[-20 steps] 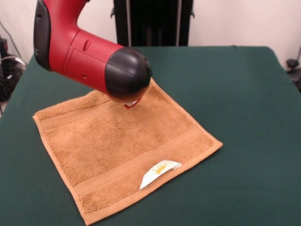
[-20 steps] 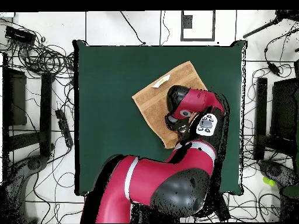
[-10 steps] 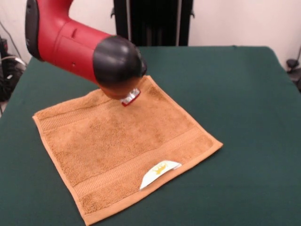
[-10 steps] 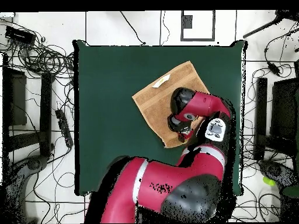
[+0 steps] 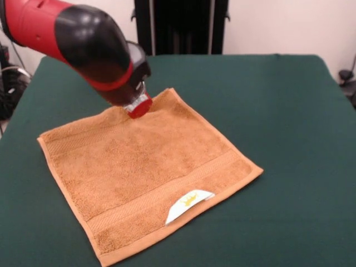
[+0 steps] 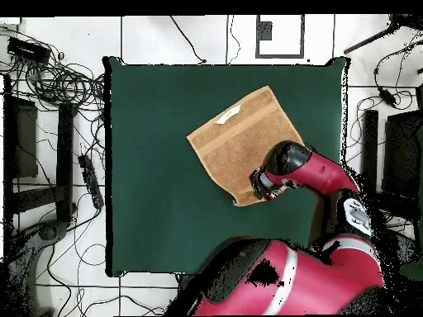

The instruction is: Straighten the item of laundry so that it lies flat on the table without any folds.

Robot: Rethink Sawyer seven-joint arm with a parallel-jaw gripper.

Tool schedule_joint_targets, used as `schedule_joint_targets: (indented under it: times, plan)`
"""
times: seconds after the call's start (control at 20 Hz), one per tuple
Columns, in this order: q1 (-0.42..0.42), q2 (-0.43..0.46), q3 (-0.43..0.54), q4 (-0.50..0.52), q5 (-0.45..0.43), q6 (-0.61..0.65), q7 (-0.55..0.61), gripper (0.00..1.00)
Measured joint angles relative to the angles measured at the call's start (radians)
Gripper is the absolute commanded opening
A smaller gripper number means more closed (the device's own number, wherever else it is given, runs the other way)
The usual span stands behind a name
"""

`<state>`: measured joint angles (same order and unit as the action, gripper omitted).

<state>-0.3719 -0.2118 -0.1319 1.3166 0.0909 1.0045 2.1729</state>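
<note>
Now the towel [image 5: 146, 172] lies flat on the green table [image 5: 278, 111], turned like a diamond, corners pointing at the table's sides. Its white label [image 5: 189, 203] sits on one edge. The gripper [image 5: 139, 107] hangs over the opposite edge; I cannot tell its state.

Front view sits low and close, facing six o'clock across the table [image 5: 289, 111]; overhead looks straight down from farther. Both share the towel [image 5: 144, 172].
</note>
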Motion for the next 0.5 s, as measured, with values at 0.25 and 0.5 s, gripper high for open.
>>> schedule_joint_targets:
  times: [0.25, 0.5]
  plan:
    - [-0.103, -0.057, 0.111, 0.091, -0.021, -0.101, 0.000, 0.00]
    - [-0.153, -0.082, 0.180, 0.124, -0.054, -0.157, 0.000, 0.00]
